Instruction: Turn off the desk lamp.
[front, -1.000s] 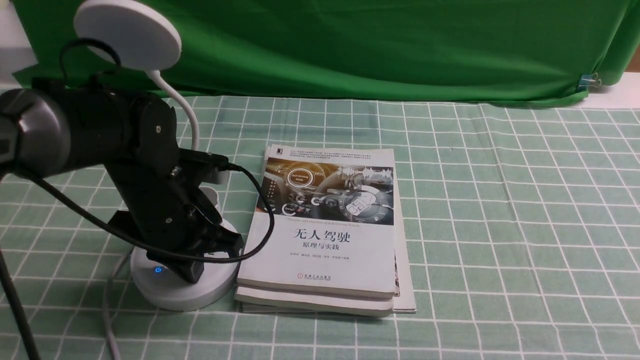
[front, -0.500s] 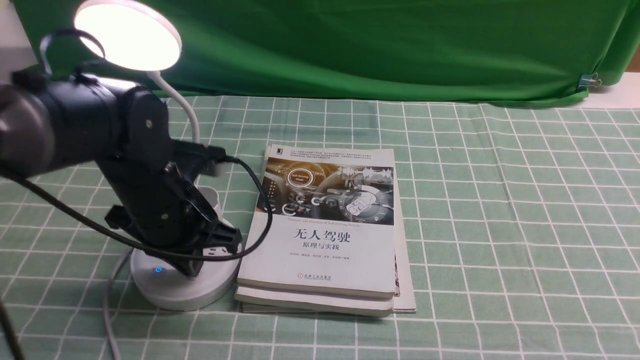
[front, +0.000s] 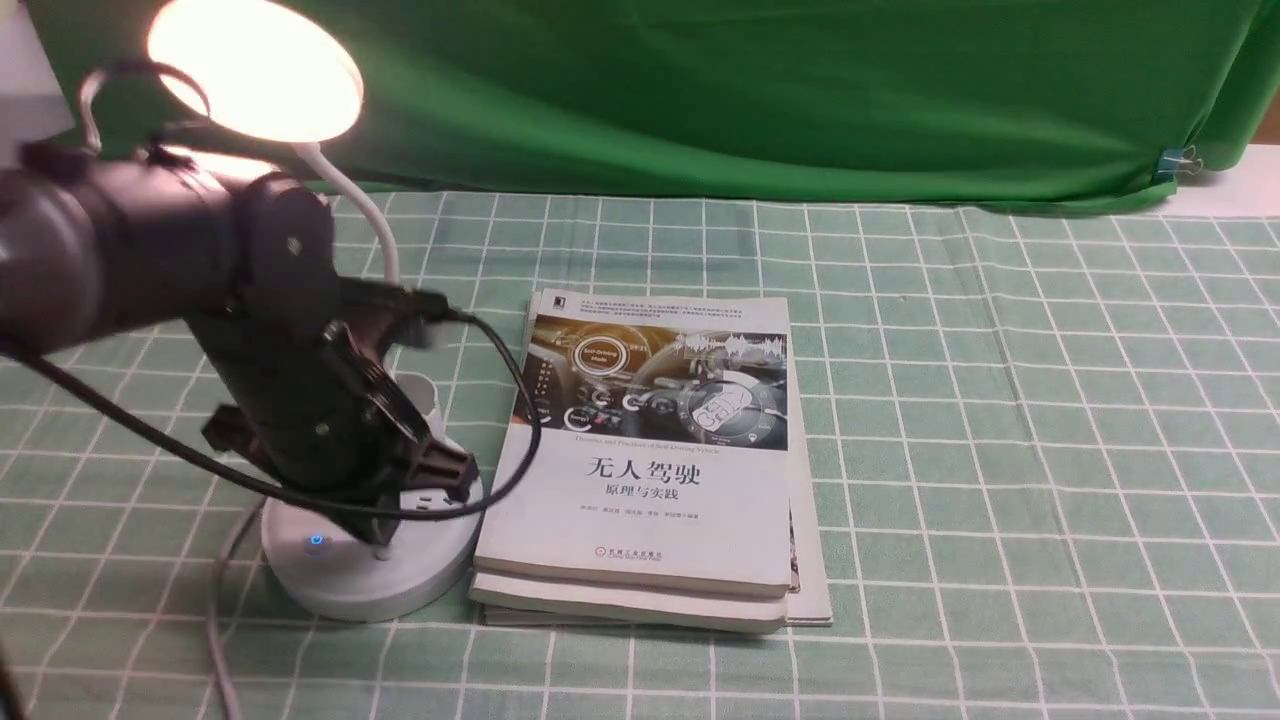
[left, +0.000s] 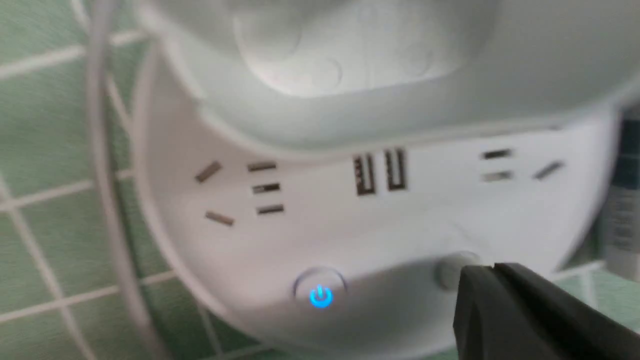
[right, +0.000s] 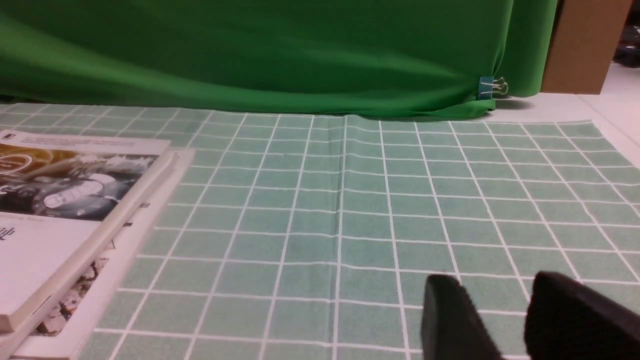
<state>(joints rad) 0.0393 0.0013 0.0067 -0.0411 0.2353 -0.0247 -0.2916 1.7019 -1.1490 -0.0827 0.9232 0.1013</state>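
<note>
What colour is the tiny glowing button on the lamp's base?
Blue. The button glows on the white lamp base, clearest in the left wrist view.

A green checked tablecloth (front: 1000, 400) carries the desk lamp (front: 340, 585) and stacked books (front: 650, 520).

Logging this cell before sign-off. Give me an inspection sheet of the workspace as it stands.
Surface: green checked cloth, flat.
Job's things: lamp, head lit; blue power button glowing on its base.
Clutter: stacked books beside the base.
Tools: left tool shut, tip by the plain button; right tool open, empty.
Cables: black cable looping off the left arm; grey cord leaving the base.
Surroundings: green backdrop, clipped at right.
</note>
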